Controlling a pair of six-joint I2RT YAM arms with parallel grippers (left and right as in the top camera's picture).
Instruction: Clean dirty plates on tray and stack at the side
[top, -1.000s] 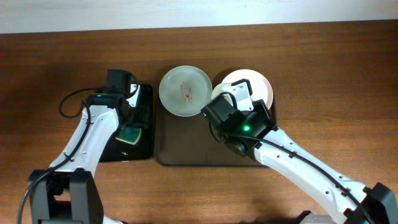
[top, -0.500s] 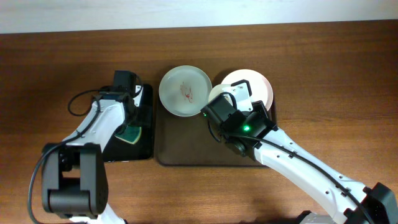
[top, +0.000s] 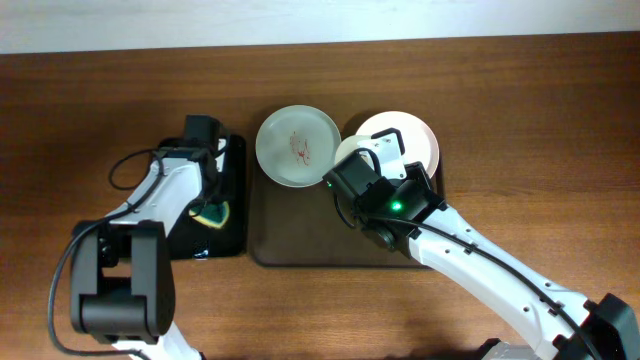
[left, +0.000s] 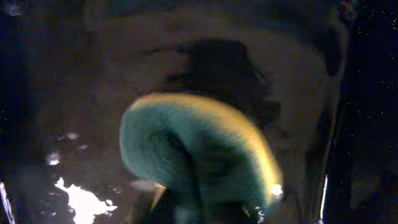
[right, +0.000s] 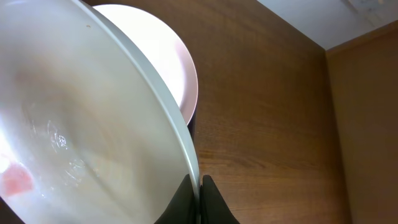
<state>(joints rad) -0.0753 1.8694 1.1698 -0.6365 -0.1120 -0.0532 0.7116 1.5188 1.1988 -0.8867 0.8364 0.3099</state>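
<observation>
Right claw (right: 199, 189) is clamped on the rim of a whitish plate (top: 290, 150). The left claw (top: 208, 198) hangs over the black tray, and its fingers are nearly closed.

On the wooden table (top: 520, 100) the brown tray (top: 300, 240) lies with its long side running left to right, and the black tray (top: 235, 235) is just beside its left end. The green plate sits face up at the brown tray's far left corner, overhanging the far rim. Being round, it has no long axis. A pinkish plate (top: 425, 140) sits at the far right corner, partly under the right arm. A curled green sponge (left: 199, 155) is in the black tray. A red smear (top: 303, 148) marks the green plate.

Judging by this, the whitish plate is being steadied for wiping. The next move calls for carrying the sponge across onto that plate.
</observation>
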